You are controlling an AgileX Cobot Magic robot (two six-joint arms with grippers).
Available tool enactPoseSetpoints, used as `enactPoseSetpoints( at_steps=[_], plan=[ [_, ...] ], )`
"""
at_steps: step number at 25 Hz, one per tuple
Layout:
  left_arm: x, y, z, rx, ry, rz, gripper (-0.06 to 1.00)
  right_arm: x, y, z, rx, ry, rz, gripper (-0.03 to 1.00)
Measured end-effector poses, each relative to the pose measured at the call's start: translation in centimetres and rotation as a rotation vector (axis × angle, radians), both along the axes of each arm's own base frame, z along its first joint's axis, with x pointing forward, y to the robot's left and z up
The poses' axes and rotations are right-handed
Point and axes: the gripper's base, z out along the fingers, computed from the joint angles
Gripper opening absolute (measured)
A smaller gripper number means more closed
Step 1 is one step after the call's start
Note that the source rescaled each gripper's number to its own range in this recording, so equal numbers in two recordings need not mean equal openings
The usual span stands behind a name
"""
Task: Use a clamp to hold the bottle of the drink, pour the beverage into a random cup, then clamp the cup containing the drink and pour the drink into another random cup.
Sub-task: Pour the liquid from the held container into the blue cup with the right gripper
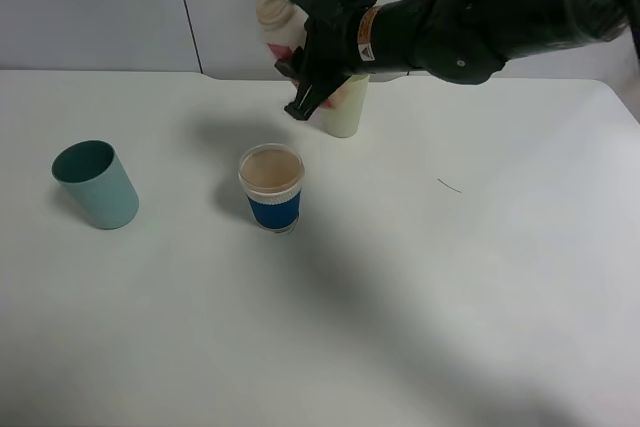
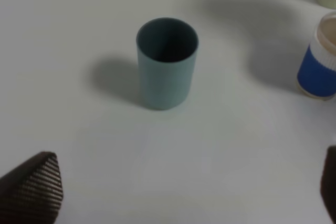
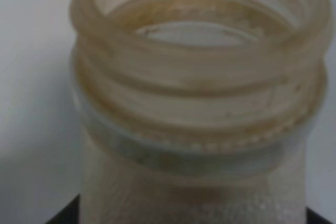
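My right gripper is shut on the pale drink bottle at the back of the table. The bottle leans left, with its open mouth up. Its base is lifted above the table. In the right wrist view the bottle neck fills the frame. A blue-sleeved white cup in front of the bottle holds brown drink. A teal cup stands upright and empty at the left. My left gripper is open and empty, short of the teal cup.
The white table ends at a white wall behind the bottle. A small dark mark lies on the table at the right. The blue cup shows at the edge of the left wrist view.
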Motion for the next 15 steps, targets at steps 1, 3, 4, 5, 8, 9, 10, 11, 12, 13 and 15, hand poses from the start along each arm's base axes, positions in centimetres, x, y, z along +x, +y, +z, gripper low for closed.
enactPoseSetpoints(
  at_steps=[1, 3, 4, 5, 8, 9, 10, 11, 12, 13, 15],
  plan=[
    [0.0, 0.0, 0.0, 0.0, 0.0, 0.0, 1.0, -0.1, 0.3, 0.0, -0.021, -0.016, 0.021, 0.0],
    [0.0, 0.0, 0.0, 0.0, 0.0, 0.0, 1.0, -0.3, 0.8, -0.1, -0.073, -0.048, 0.069, 0.0],
    [0.0, 0.0, 0.0, 0.0, 0.0, 0.0, 1.0, -0.5, 1.3, -0.1, -0.132, -0.087, 0.124, 0.0],
    [0.0, 0.0, 0.0, 0.0, 0.0, 0.0, 1.0, -0.5, 1.4, -0.2, -0.149, -0.098, 0.138, 0.0],
    [0.0, 0.0, 0.0, 0.0, 0.0, 0.0, 1.0, -0.6, 1.5, -0.3, -0.176, -0.116, 0.157, 0.0],
    [0.0, 0.0, 0.0, 0.0, 0.0, 0.0, 1.0, -0.6, 1.5, -0.3, -0.191, -0.126, 0.165, 0.0],
    [0.0, 0.0, 0.0, 0.0, 0.0, 0.0, 1.0, -0.6, 1.5, -0.4, -0.213, -0.145, 0.18, 0.0],
    [0.0, 0.0, 0.0, 0.0, 0.0, 0.0, 1.0, -0.6, 1.5, -0.4, -0.248, -0.174, 0.2, 0.0],
    [0.0, 0.0, 0.0, 0.0, 0.0, 0.0, 1.0, -0.6, 1.5, -0.4, -0.283, -0.208, 0.224, 0.0],
    [0.0, 0.0, 0.0, 0.0, 0.0, 0.0, 1.0, -0.6, 1.5, -0.4, -0.297, -0.22, 0.233, 0.0],
    [0.0, 0.0, 0.0, 0.0, 0.0, 0.0, 1.0, -0.6, 1.5, -0.4, -0.366, -0.285, 0.277, 0.0]
  ],
)
